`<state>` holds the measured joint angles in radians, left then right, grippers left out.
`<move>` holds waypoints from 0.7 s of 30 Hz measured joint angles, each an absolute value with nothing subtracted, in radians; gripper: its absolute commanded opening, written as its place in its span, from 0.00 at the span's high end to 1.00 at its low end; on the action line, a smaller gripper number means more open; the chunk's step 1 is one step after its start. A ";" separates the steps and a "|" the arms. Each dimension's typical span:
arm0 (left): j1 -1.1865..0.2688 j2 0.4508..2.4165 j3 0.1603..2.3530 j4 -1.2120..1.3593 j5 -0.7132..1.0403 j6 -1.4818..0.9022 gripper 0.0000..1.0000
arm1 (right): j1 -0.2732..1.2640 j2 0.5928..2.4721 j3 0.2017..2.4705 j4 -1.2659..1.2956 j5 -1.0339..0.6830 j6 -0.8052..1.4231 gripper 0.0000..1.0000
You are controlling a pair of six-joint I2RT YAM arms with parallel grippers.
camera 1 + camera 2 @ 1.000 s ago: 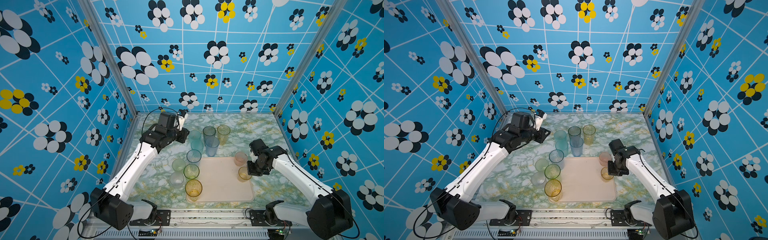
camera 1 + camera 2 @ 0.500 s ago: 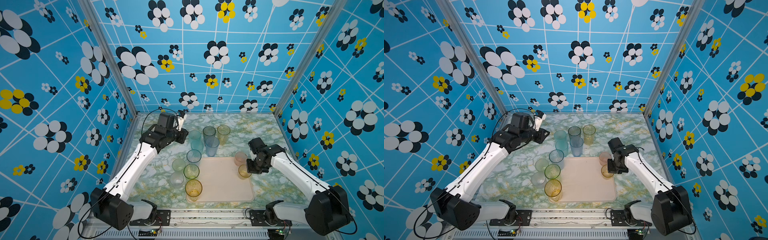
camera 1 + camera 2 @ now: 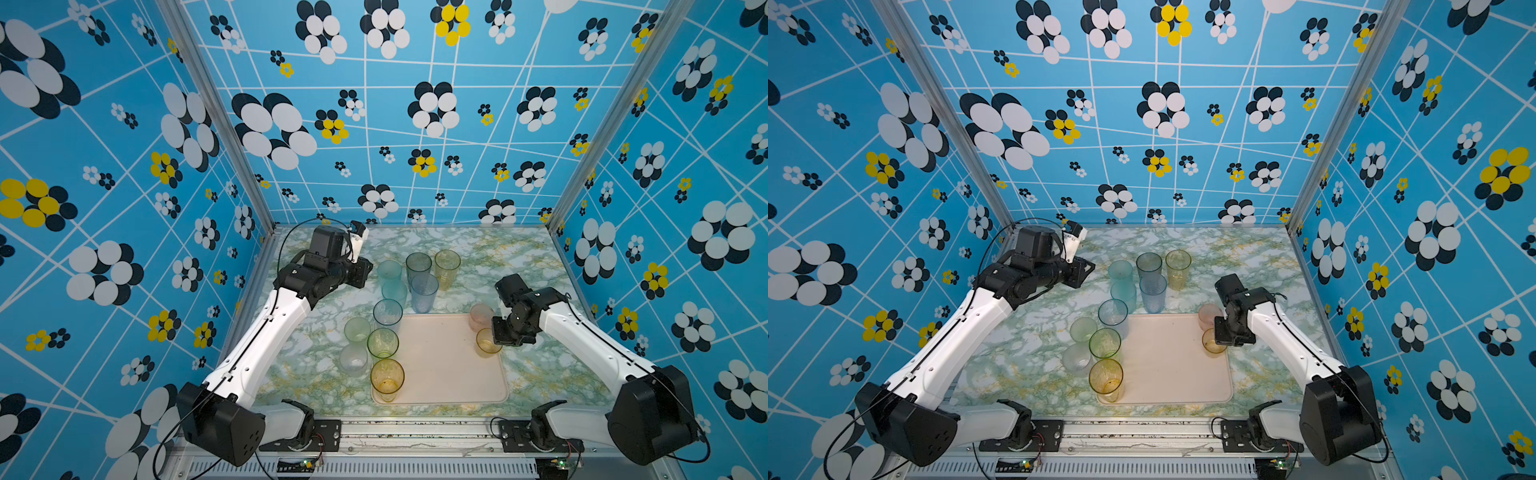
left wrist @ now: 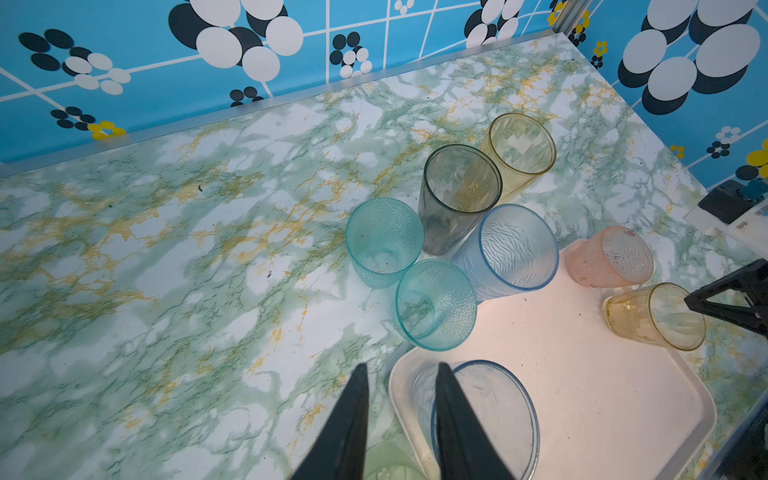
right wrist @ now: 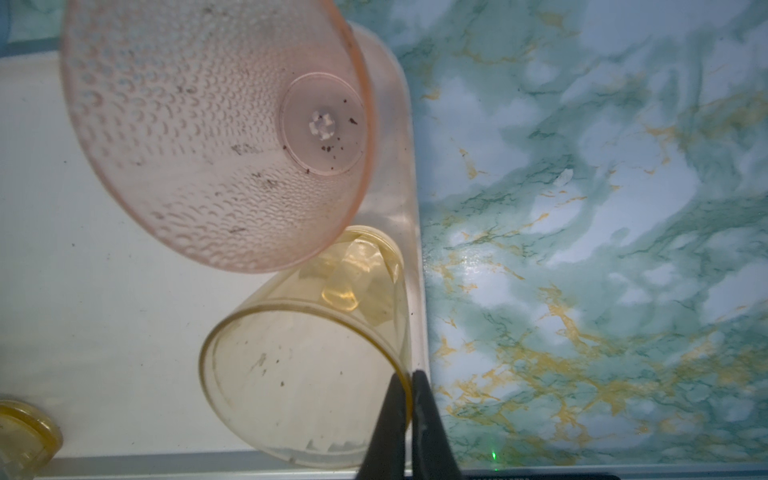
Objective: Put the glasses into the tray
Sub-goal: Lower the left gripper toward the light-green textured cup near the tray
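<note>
The cream tray (image 3: 440, 365) lies at the front middle of the table. My right gripper (image 3: 498, 338) (image 5: 409, 374) is shut on the rim of the short orange glass (image 3: 487, 343) (image 5: 299, 374), just inside the tray's right rim. The pink glass (image 3: 481, 316) (image 5: 199, 124) stands beside it at the far right corner. A tall amber glass (image 3: 387, 378) stands in the near left corner. My left gripper (image 3: 362, 272) (image 4: 402, 368) hangs open and empty, high beside the teal glass (image 3: 389, 270).
Behind the tray stand a second teal glass (image 3: 395, 291) and grey (image 3: 418, 266), amber (image 3: 447, 264) and blue (image 3: 424, 291) glasses. Along its left side are a bluish (image 3: 387, 313), a green (image 3: 382, 343), a pale green (image 3: 356, 330) and a clear glass (image 3: 353, 359).
My right gripper has shifted slightly toward the tray's inside with the orange glass in it. The left arm has hardly moved.
</note>
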<state>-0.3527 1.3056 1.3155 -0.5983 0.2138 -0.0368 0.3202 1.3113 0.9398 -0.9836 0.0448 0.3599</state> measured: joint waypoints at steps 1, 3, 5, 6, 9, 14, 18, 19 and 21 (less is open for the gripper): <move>-0.352 1.305 1.316 -0.599 0.214 -0.037 0.70 | 0.319 1.311 0.940 -0.984 0.047 0.360 0.90; -0.353 1.305 1.316 -0.599 0.214 -0.037 0.70 | 0.318 1.311 0.940 -0.984 0.047 0.360 0.88; -0.353 1.305 1.316 -0.599 0.214 -0.037 0.70 | 0.317 1.311 0.940 -0.984 0.047 0.360 0.85; -0.353 1.305 1.316 -0.599 0.214 -0.037 0.70 | 0.316 1.311 0.940 -0.984 0.047 0.360 0.83; -0.353 1.305 1.316 -0.599 0.214 -0.037 0.70 | 0.315 1.311 0.940 -0.984 0.048 0.360 0.81; -0.352 1.305 1.316 -0.606 0.214 -0.037 0.70 | 0.311 1.301 0.940 -0.984 0.051 0.360 0.77; -0.352 1.305 1.316 -0.613 0.212 -0.037 0.70 | 0.311 1.288 0.940 -0.984 0.052 0.359 0.71; -0.352 1.305 1.316 -0.616 0.210 -0.037 0.70 | 0.311 1.285 0.940 -0.984 0.052 0.359 0.69; -0.349 1.305 1.316 -0.622 0.207 -0.037 0.70 | 0.311 1.275 0.945 -0.988 0.057 0.356 0.65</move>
<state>-0.3492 1.3048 1.3155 -0.6220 0.2073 -0.0372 0.3107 1.2751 0.9447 -0.9882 0.0566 0.3565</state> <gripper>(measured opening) 0.301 0.321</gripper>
